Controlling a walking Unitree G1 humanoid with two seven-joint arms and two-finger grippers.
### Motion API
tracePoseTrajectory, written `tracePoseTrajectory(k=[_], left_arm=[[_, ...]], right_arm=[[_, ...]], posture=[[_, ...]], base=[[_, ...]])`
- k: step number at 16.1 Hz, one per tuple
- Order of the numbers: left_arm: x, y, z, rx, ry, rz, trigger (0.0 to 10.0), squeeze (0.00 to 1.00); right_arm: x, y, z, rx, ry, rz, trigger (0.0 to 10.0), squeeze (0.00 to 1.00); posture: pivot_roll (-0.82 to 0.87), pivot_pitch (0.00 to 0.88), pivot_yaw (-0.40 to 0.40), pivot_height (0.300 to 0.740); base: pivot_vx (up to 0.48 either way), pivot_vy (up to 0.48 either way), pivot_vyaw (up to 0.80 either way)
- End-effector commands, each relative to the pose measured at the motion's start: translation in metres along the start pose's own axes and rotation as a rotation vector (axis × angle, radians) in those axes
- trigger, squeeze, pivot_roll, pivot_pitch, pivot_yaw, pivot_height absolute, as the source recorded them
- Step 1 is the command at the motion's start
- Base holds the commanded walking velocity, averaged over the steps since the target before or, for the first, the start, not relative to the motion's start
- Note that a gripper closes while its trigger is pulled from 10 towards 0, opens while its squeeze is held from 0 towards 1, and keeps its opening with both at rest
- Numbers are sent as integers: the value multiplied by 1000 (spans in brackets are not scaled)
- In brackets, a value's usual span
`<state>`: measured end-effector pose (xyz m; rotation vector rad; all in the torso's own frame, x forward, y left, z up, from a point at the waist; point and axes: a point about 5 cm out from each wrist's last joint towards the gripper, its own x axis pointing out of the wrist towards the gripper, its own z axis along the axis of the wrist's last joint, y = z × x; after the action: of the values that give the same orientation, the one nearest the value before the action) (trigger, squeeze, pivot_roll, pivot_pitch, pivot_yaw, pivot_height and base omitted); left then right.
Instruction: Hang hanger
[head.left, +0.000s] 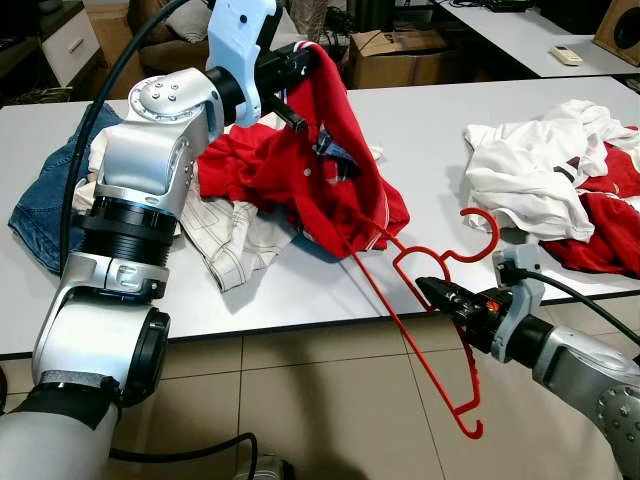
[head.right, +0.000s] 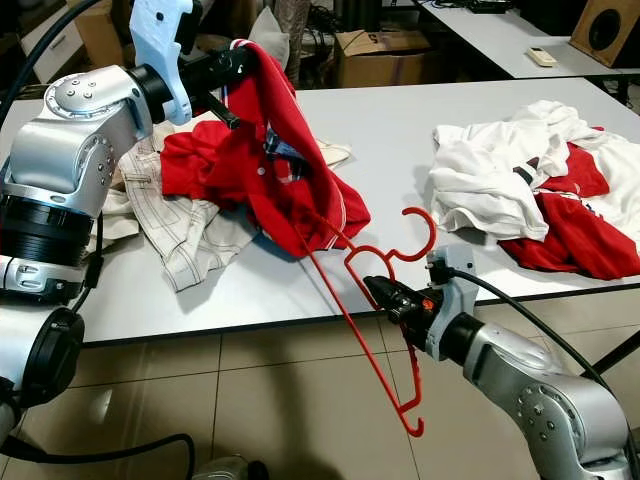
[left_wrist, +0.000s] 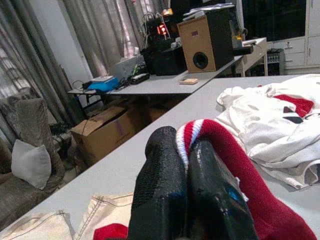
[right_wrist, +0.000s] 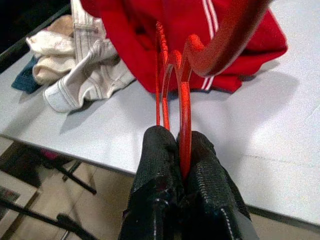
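Hanger (head.left: 420, 300), thin red plastic, pinched in right hand (head.left: 437, 294); left hand (head.left: 300, 62) pinches red shirt (head.left: 330, 170)

One end of the red hanger (head.left: 420, 300) is in front of the red shirt (head.left: 330, 170), so its far arm can be followed. The blue jeans (head.left: 50, 215) are partly blocked by the left arm. The white and red clothes pile (head.left: 560, 190) is cut off at the picture's right edge. The cardboard box (head.left: 400, 55) is half hidden behind the table (head.left: 420, 130).
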<state>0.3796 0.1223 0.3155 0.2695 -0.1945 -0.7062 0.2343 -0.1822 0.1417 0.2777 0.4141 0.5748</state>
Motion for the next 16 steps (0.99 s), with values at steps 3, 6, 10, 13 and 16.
tracePoseTrajectory(k=[3,6,10,13,16], left_arm=[[-12,-5,11,5,-38,-131,0,0],[-27,-27,-10,-52,41,-311,0,0],[-47,-66,-50,-145,151,-480,0,0],[-49,-85,-58,-205,165,-538,0,0],[-57,-91,-62,-208,196,-595,0,0]], right_arm=[[5,-30,30,114,-236,-272,10000,0],[15,-40,45,311,-396,-322,10000,0],[54,-20,49,404,-395,-160,10000,0],[78,-10,60,568,-458,-31,10000,0],[89,-8,79,676,-581,27,10000,0]], posture=[[-119,0,36,740],[-122,0,44,740],[-109,0,36,740],[-102,0,35,740],[-95,0,35,740]], base=[[0,0,0],[0,0,0],[0,0,0],[0,0,0],[0,0,0]])
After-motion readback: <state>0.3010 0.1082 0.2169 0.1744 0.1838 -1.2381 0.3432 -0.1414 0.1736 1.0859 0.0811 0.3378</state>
